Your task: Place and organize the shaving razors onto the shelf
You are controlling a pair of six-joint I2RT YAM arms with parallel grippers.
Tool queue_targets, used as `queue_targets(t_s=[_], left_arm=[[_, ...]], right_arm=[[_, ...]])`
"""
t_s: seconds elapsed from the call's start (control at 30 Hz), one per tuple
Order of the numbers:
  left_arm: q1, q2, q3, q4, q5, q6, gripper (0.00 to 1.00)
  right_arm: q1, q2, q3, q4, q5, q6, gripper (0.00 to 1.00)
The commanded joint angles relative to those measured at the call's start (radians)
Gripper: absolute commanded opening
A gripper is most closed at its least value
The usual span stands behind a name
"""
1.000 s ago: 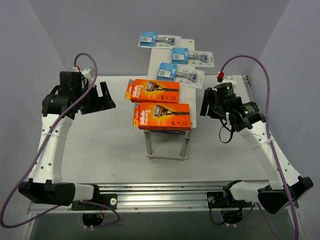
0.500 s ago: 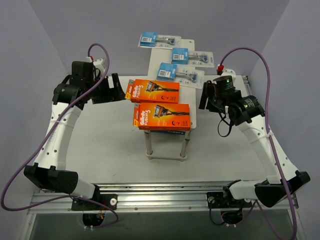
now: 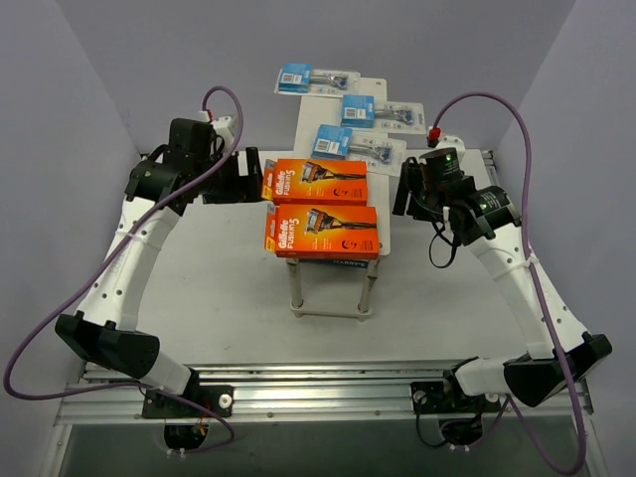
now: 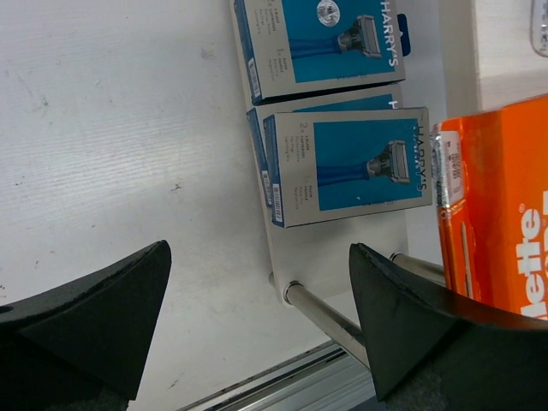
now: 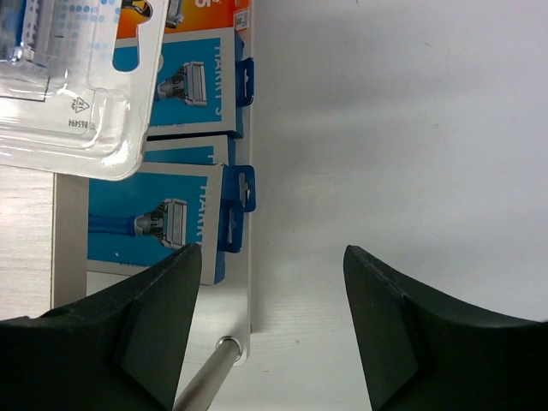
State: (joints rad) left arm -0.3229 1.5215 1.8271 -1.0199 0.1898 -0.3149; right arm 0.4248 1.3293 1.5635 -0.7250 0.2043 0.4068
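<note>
My left gripper (image 3: 250, 177) stands with its jaws wide apart and nothing between them, at 9 o'clock of the far orange razor box (image 3: 316, 182). It is just beside the box's short end; I cannot tell whether it touches. My right gripper (image 3: 405, 194) is also spread and empty, at 3 o'clock of the shelf (image 3: 306, 119).

Both orange boxes lie flat on the shelf top, the near orange razor box (image 3: 321, 231) at 6 o'clock of the far one. Three blister packs (image 3: 358, 146) sit toward 12 o'clock. Blue Harry's boxes (image 4: 347, 163) rest on the lower tier.

I judge these packs light. The cardboard is stiff along its edges but crushable across the flat faces, and its glossy print will likely slide under a push. I would pinch a box across its narrow width near the middle. The clear blisters look slick and springy, so the card end is the better hold
</note>
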Motion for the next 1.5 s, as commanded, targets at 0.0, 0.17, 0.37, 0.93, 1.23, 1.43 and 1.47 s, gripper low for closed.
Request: queue_targets(t_s=[0.0,0.17,0.37,0.93,1.23,1.43,1.47], left_arm=[[-0.028,0.009,0.061,0.032,-0.018,-0.015,0.94],[-0.045,0.020,0.074,0.034,-0.009,-0.018,0.94],[-0.054,0.025,0.075,0.038,-0.006,-0.026,0.94],[-0.084,0.055,0.120,0.034,-0.007,-0.032,0.94],[-0.062,0.065,0.127,0.012,0.010,0.000,0.94],[0.041,0.071,0.167,-0.006,0.051,0.026,0.94],[0.056,0.075,0.173,-0.006,0.057,0.031,0.94]], right_arm=[[-0.008,0.007,0.038,0.006,0.015,-0.006,0.63],[-0.008,0.002,0.035,0.004,0.018,-0.006,0.63],[-0.012,-0.005,0.029,0.004,0.023,-0.005,0.63],[-0.129,-0.056,-0.022,0.016,-0.034,-0.037,0.63],[-0.193,0.008,0.021,0.052,-0.069,-0.057,0.63],[-0.219,0.079,0.093,0.058,-0.080,-0.100,0.63],[-0.224,0.097,0.099,0.059,-0.080,-0.103,0.63]])
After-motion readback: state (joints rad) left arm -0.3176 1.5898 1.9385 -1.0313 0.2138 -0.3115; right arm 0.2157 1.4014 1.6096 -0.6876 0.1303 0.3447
